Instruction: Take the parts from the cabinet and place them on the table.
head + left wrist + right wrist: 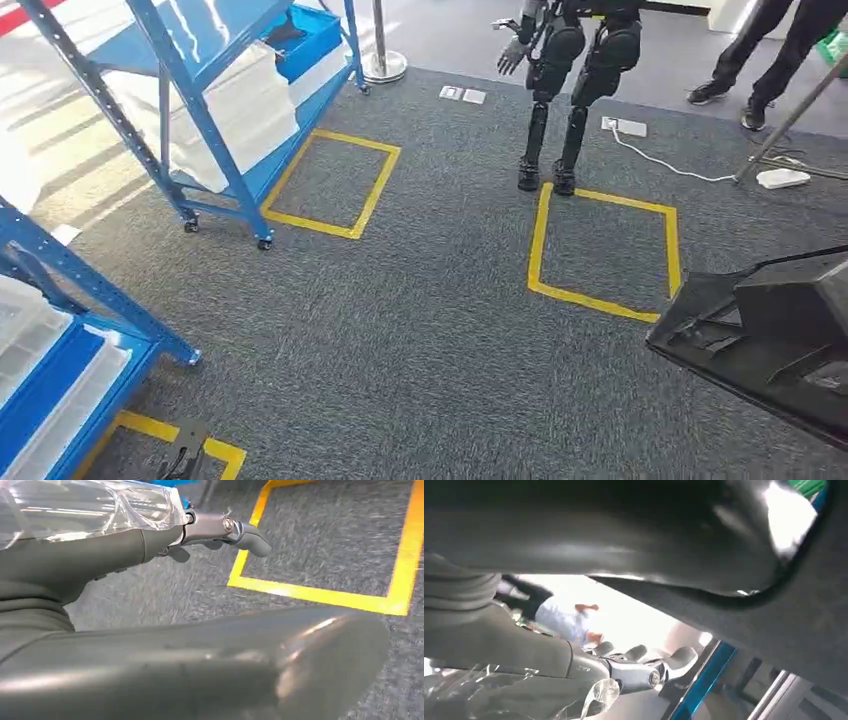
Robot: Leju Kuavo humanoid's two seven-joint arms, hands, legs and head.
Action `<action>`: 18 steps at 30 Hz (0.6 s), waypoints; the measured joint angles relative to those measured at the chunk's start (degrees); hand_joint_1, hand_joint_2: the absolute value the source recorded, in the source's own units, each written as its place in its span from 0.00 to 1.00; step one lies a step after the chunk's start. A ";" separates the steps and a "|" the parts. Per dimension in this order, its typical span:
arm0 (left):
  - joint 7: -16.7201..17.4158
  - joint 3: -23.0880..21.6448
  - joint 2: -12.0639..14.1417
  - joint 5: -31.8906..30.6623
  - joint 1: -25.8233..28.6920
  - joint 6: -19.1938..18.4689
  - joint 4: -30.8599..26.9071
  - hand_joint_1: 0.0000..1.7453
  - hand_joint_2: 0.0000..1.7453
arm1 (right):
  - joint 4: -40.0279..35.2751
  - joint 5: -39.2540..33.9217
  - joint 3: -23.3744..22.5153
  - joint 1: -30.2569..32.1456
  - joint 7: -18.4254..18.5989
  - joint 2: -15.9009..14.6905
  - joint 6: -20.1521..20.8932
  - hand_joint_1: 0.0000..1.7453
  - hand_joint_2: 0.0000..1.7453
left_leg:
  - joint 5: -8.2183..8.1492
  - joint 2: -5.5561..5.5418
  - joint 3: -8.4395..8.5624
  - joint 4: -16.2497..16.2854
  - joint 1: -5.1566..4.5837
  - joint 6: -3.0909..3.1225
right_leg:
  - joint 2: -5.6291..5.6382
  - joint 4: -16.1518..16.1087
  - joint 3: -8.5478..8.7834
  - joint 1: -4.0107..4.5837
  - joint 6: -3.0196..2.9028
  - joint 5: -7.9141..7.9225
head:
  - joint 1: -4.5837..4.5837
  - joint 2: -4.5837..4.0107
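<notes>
Black moulded plastic part (770, 335), angular and ribbed, aloft at the robot's right side, well above the grey carpet floor (430, 340) and touching no shelf or surface. Presumably carried on the right arm, though no grasp visible in the head view.

Right hand (624, 667) seen from the wrist with dark fingers (679, 656) reaching outward under a broad dark surface; impossible to tell whether clamped on the part or merely beneath it. Left hand (200, 530) released, fingers (250, 537) stretched out flat with nothing in them, hanging over the carpet beside a strip of yellow floor tape (320, 596).

Judged step: part already out of the cabinet, carry toward the desk under way, placing not yet done. No desk top anywhere in the head view.

Farther out:
- a blue steel rack (215, 150) loaded with white trays (250, 110) off to the left
- a second blue rack (90, 290) near the lower left
- a yellow taped square (605, 250) ahead
- another humanoid robot's black legs (570, 90) standing at that square's far edge
- a person's dark trousered legs (770, 40) beyond

Next move, by estimate: turn to bring the desk top into sight, keeping the part level and away from the racks and the standing robot.
</notes>
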 joint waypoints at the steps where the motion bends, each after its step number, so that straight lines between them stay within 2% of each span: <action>1: -0.02 0.00 0.00 -0.02 -0.15 0.02 0.00 0.00 0.00 | 0.00 0.41 -0.22 0.14 -0.02 -0.17 -0.07 0.00 0.00 | 0.19 0.63 0.12 -0.34 -0.04 0.19 | 0.81 -0.11 -0.14 0.02 0.36 0.18 | 0.07 0.00; 2: -0.02 0.00 -0.02 -0.04 -0.39 0.02 0.00 0.00 0.00 | 0.00 0.65 -0.39 0.26 -0.02 -0.35 -0.13 0.00 0.00 | 0.67 1.37 0.41 -1.07 0.44 0.57 | -0.64 0.37 -0.38 0.05 0.40 -0.22 | 0.02 0.00; 3: -0.04 0.00 -0.02 -0.07 -0.47 0.07 0.00 0.00 0.00 | 0.00 0.89 -0.55 0.31 -0.02 -0.33 -0.24 0.00 0.00 | 0.72 1.92 0.57 -1.24 0.34 0.70 | -4.05 1.94 -1.02 0.44 0.67 -1.43 | 0.19 0.00; 4: -0.04 0.00 -0.02 -0.09 -0.40 0.11 0.00 0.00 0.00 | 0.00 1.26 -0.59 0.31 0.00 -0.46 -0.24 0.00 0.00 | 0.69 2.53 0.65 -1.23 0.33 0.81 | -5.92 5.46 -2.63 0.44 0.95 -3.68 | 0.22 0.00; 5: 0.00 0.02 -0.02 -0.09 -0.17 0.11 0.00 0.00 0.00 | 0.00 1.65 -0.63 0.46 0.00 -0.46 -0.26 0.00 0.00 | 0.67 3.36 0.69 -1.24 0.31 0.81 | -6.84 10.60 -5.07 0.24 1.29 -6.12 | 0.26 0.00; 6: 0.02 0.04 -0.02 -0.09 -0.08 0.09 0.00 0.00 0.00 | 0.00 2.33 -0.72 0.82 0.04 -0.35 -0.33 0.00 0.00 | 0.58 4.15 0.66 -1.21 0.30 0.92 | -7.26 15.33 -7.39 -0.05 1.56 -7.95 | 0.24 0.00; 7: 0.02 0.09 -0.02 -0.09 -0.02 0.11 0.00 0.00 0.00 | 0.00 2.81 -0.76 1.12 0.13 -0.35 -0.33 0.00 0.00 | 0.56 4.86 0.64 -1.21 0.31 0.91 | -7.46 18.14 -8.80 -0.33 1.83 -8.49 | 0.24 0.00; 8: 0.02 0.11 -0.02 -0.09 -0.05 0.11 0.00 0.00 0.00 | 0.00 3.17 -0.83 1.31 0.20 -0.35 -0.33 0.00 0.00 | 0.50 5.61 0.65 -1.20 0.36 0.82 | -7.58 18.21 -8.85 -0.61 2.03 -7.91 | 0.26 0.00; 9: 0.02 0.11 -0.02 -0.09 -0.06 0.09 0.00 0.00 0.00 | 0.00 3.43 -0.83 1.33 0.20 -0.35 -0.33 0.00 0.00 | 0.38 6.31 0.70 -1.18 0.43 0.64 | -7.81 15.59 -7.52 -0.84 2.24 -6.25 | 0.26 0.00; 10: 0.02 0.11 -0.07 -0.09 -0.06 0.11 0.00 0.00 0.00 | 0.00 3.56 -0.83 1.32 0.17 -0.39 -0.33 0.00 0.00 | 0.23 7.02 0.86 -1.17 0.54 0.42 | -8.34 10.52 -4.85 -1.06 2.46 -3.83 | 0.26 0.00; 11: 0.02 0.11 -0.09 -0.09 -0.07 0.09 0.00 0.00 0.00 | 0.00 3.58 -0.83 1.33 0.20 -0.46 -0.33 0.00 0.00 | 0.01 7.56 1.06 -1.07 0.63 0.09 | -9.63 5.03 -1.78 -1.22 2.71 -1.60 | 0.26 0.00; 12: 0.02 0.11 0.00 -0.07 -0.07 0.09 0.00 0.00 0.00 | 0.00 3.71 -0.87 1.33 0.17 -0.44 -0.33 0.00 0.00 | -0.31 8.21 1.26 -0.95 0.43 -0.41 | -12.92 0.40 0.54 -1.09 3.06 -1.24 | 0.26 0.00; 13: 0.04 0.15 0.02 -0.07 -0.12 0.09 0.00 0.00 0.00 | 0.00 3.89 -0.87 1.33 0.17 -0.57 -0.33 0.00 0.00 | -0.71 8.66 1.27 -0.60 0.04 -0.91 | -11.61 0.17 0.68 -0.56 2.10 -0.89 | 0.18 0.00; 16: 0.15 0.22 0.00 0.11 -0.29 0.11 0.00 0.00 0.00 | -0.02 5.00 -1.07 1.44 0.22 -0.59 -0.46 0.00 0.00 | -0.78 10.28 1.58 -0.84 0.21 -1.47 | -9.79 0.60 -0.01 -0.22 0.87 -1.02 | 0.07 0.00; 17: 0.22 0.24 -0.02 0.33 -0.43 0.09 0.00 0.00 0.00 | -0.02 5.57 -1.22 1.22 0.24 -0.72 -0.50 0.00 0.00 | -1.12 10.69 1.59 -0.59 0.44 -1.93 | -9.13 0.39 0.06 -0.28 0.35 -0.74 | 0.00 0.00; 18: 0.33 0.24 -0.04 0.66 -0.55 0.00 0.00 0.00 0.00 | -0.02 6.12 -1.25 0.96 0.31 -0.92 -0.59 0.00 0.00 | -2.41 7.96 1.01 0.79 0.81 -2.21 | -8.72 0.38 0.03 -0.40 0.02 -0.69 | 0.02 0.00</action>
